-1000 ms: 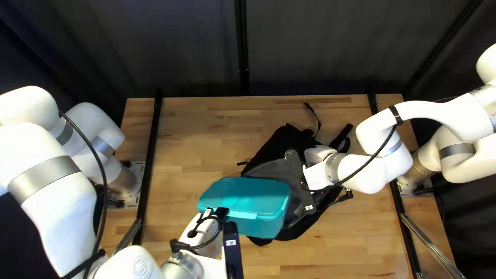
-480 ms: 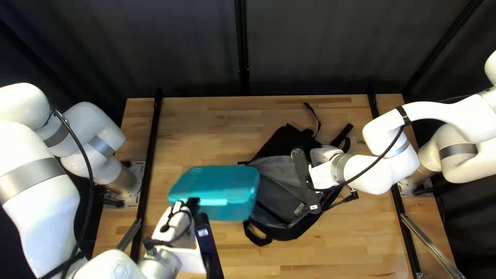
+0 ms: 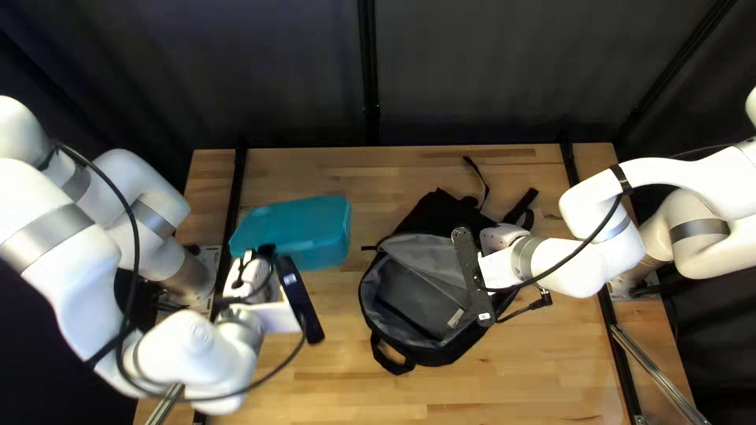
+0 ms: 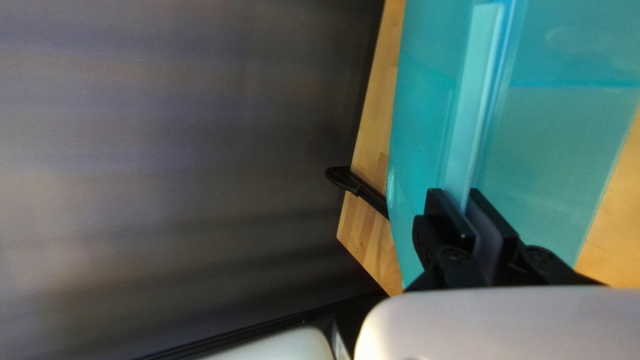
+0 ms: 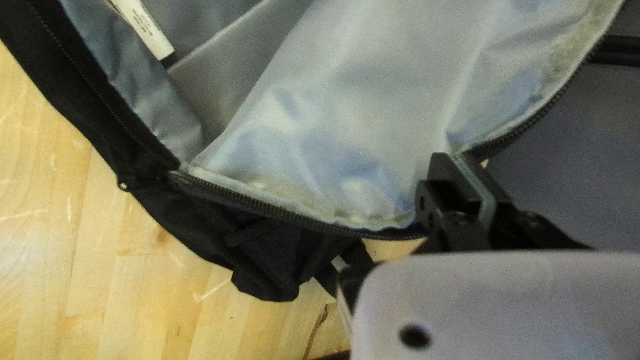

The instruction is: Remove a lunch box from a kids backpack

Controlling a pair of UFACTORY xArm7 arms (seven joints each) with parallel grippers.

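Lunch box (image 3: 295,224), teal and lidded, was out of the backpack and in the hold of the left gripper (image 3: 265,250), whose two black fingers (image 4: 443,215) stood close together, clamped from either side on the pale strip along the box's edge. The box's body stretched ahead of that gripper, over the wooden table (image 3: 339,393); whether its underside touched the wood could not be told. Just past the box and the left gripper, a black rail (image 3: 233,193) ran along the table.

Across from the left gripper, the right gripper (image 3: 498,269) had its fingers (image 5: 452,183) pinched together on the zippered rim of the backpack flap (image 5: 347,120). Ahead of the right gripper, the flap's pale grey lining was creased, and the black and grey backpack (image 3: 409,346) gaped, with a white label (image 5: 148,28) inside it. A black carry loop (image 3: 391,364) stuck out at the side of the backpack away from the right gripper, and a thin strap (image 3: 482,182) lay beyond that gripper, toward the dark curtain (image 3: 472,71) behind the table.
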